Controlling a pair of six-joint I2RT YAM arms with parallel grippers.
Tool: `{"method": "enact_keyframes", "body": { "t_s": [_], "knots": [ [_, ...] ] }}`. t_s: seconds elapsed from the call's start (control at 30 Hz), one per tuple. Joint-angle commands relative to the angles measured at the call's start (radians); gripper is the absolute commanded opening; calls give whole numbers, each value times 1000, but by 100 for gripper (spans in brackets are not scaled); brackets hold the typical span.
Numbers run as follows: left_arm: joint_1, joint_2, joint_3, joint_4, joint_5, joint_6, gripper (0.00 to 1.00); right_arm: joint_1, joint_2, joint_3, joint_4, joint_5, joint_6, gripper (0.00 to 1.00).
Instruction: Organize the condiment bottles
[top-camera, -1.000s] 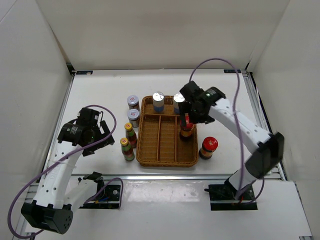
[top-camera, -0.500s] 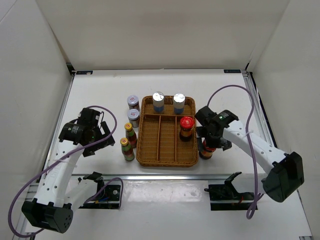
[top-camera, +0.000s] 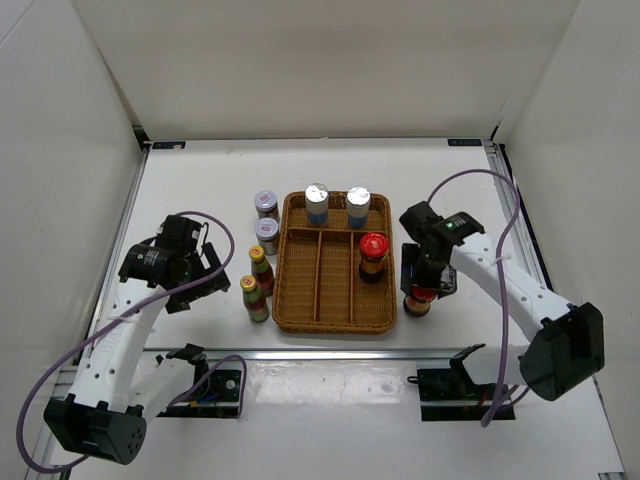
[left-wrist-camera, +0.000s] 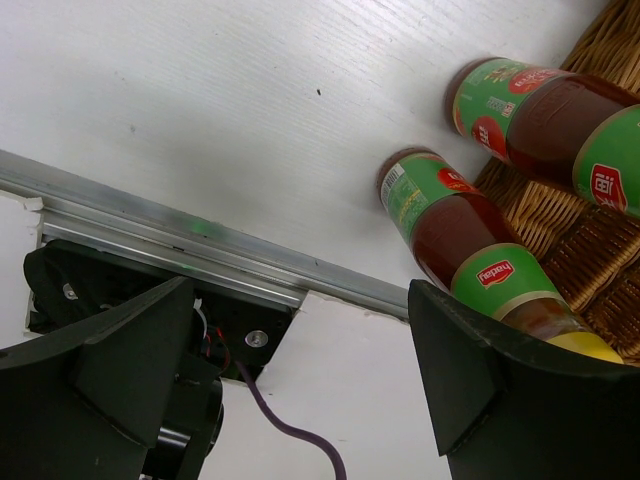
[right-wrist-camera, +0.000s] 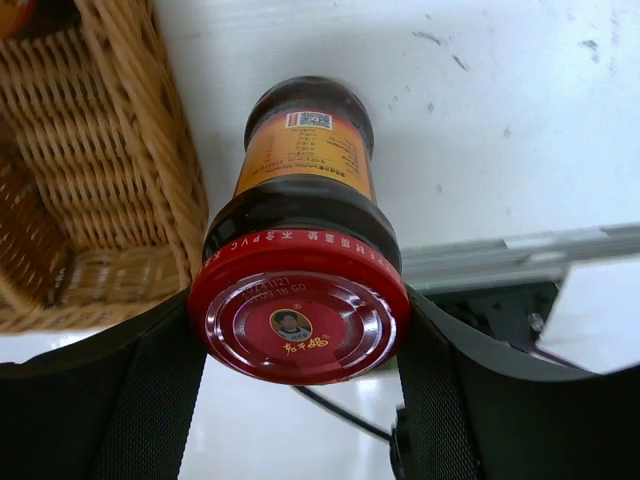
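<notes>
Left gripper (top-camera: 203, 274) has not moved from the left of the top view, its jaws spread on nothing. Just right of it I count two yellow-capped bottles (top-camera: 262, 270) standing on the table (top-camera: 200, 180) against the wicker tray (top-camera: 330, 326)'s left wall. Above them are two purple-lidded jars (top-camera: 266, 232), also outside the tray. Two silver-capped bottles (top-camera: 317, 204) stand side by side in the tray's top compartment, and one red-capped bottle (top-camera: 373, 254) stands in its rightmost slot. That one is the change: a second ago my right gripper (top-camera: 428, 276) was over it, and now it stands free, so I judge that placement done. The gripper has swung down and right to the second red-capped bottle (right-wrist-camera: 300, 300), upright on the table just outside the tray's right wall. In the wrist view the jaws sit against both sides of its cap, and I read that as a pinch, though how firm I cannot tell. That makes eight bottles in four pairs, three in the tray and five outside. This grasp should complete the red pair.
</notes>
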Motion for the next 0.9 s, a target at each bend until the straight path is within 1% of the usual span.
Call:
{"method": "enact_keyframes", "body": {
  "t_s": [0.0, 0.07, 0.1, 0.2, 0.27, 0.3, 0.4, 0.43, 0.53, 0.7, 0.87],
  "knots": [
    [-4, -6, -1, 7, 11, -10, 100, -3, -69, 162, -104, -4, 38, 14],
    [-4, -6, -1, 7, 11, -10, 100, -3, -78, 228, -194, 20, 51, 2],
    [-4, -6, -1, 7, 11, -10, 100, 6, -78, 289, -249, 44, 51, 0],
    [-4, -6, -1, 7, 11, -10, 100, 16, -78, 361, -290, 45, 51, 0],
    [-4, -6, -1, 7, 11, -10, 100, 16, -78, 416, -302, 3, 39, 0],
    [-4, -6, -1, 7, 11, -10, 100, 16, -78, 430, -302, -45, 25, 0],
    [-4, -6, -1, 7, 11, -10, 100, 66, -57, 461, -302, -102, 25, 0],
    [-4, -6, -1, 7, 11, -10, 100, 66, -57, 461, -302, -103, 25, 0],
    [-4, -6, -1, 7, 11, -10, 100, 130, -14, 461, -281, -103, 25, 0],
    [-4, -15, -1, 7, 11, -10, 100, 200, 32, 461, -185, -103, 25, 0],
    [-4, -15, -1, 7, 2, -10, 100, 223, 82, 374, -115, -112, 14, 0]
  ]
}}
